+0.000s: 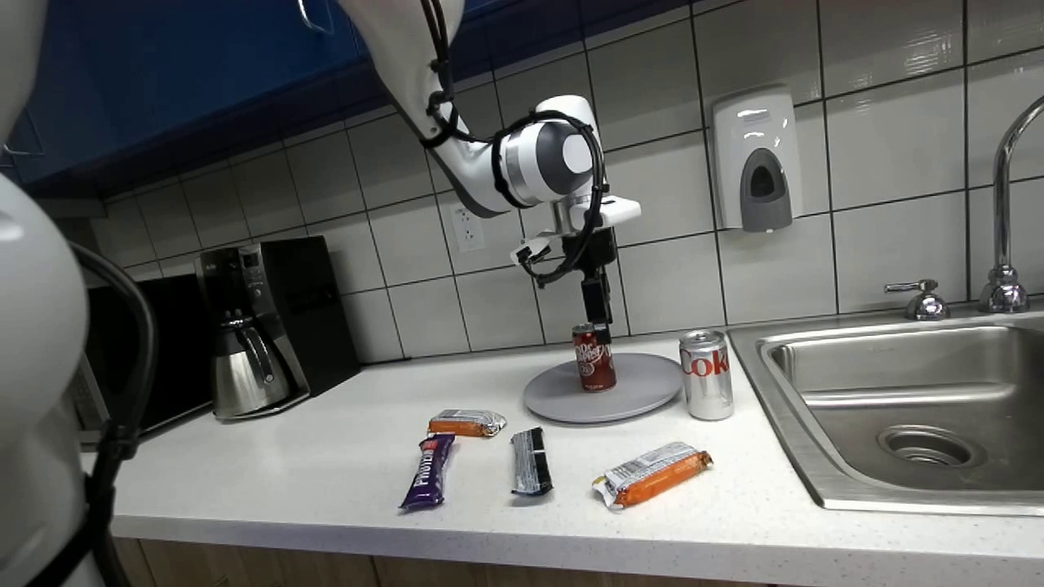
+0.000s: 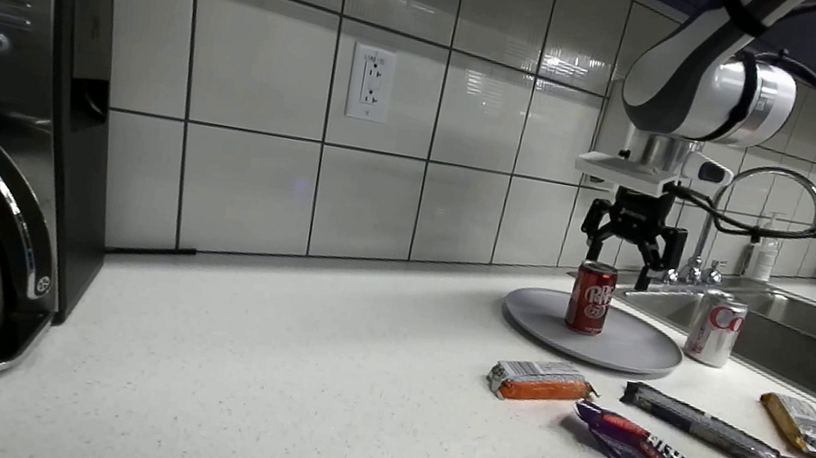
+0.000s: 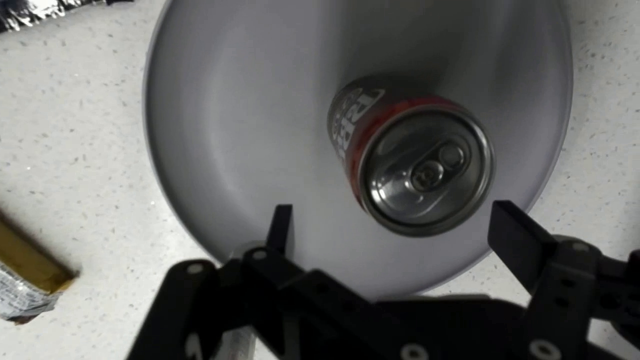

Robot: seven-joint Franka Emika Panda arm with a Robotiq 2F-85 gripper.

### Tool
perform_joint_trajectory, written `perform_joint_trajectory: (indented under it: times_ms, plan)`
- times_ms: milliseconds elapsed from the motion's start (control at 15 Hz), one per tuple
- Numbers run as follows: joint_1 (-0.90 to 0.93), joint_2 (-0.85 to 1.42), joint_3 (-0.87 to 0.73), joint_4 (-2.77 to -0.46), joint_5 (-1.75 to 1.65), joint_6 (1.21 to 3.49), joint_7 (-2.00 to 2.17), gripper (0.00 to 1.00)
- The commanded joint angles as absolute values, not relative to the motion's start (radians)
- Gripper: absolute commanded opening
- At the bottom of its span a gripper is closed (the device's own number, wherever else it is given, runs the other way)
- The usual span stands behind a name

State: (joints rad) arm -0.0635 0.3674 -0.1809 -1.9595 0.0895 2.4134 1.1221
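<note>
A dark red Dr Pepper can (image 1: 594,371) stands upright on a round grey plate (image 1: 640,383); both exterior views show it. From above the plate my gripper (image 2: 617,271) points down, its fingertips near the height of the can's top. Seen in the wrist view, the gripper (image 3: 393,205) is open wide, and the can's lid (image 3: 425,170) lies between and a little beyond the fingertips. No contact between fingers and can is visible. Beside the plate, towards the sink, a silver Diet Coke can (image 1: 708,387) stands upright on the counter.
Several wrapped bars lie in front of the plate: orange (image 1: 465,422), purple (image 1: 430,473), black (image 1: 532,463) and another orange one (image 1: 652,475). A steel sink (image 1: 783,424) borders the counter, with a tiled wall (image 1: 669,277) behind. At the far end stands a coffee maker (image 1: 302,302).
</note>
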Motion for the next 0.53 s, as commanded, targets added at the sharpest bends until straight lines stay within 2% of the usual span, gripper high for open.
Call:
perform_joint_trajectory:
  times_ms: [0,467]
  plan:
    - [-0.065,0.404,-0.166,-1.914,0.123,2.419,1.113,1.0]
    - [-0.047,0.415,-0.158,-1.901,0.12,2.418,1.114,1.0]
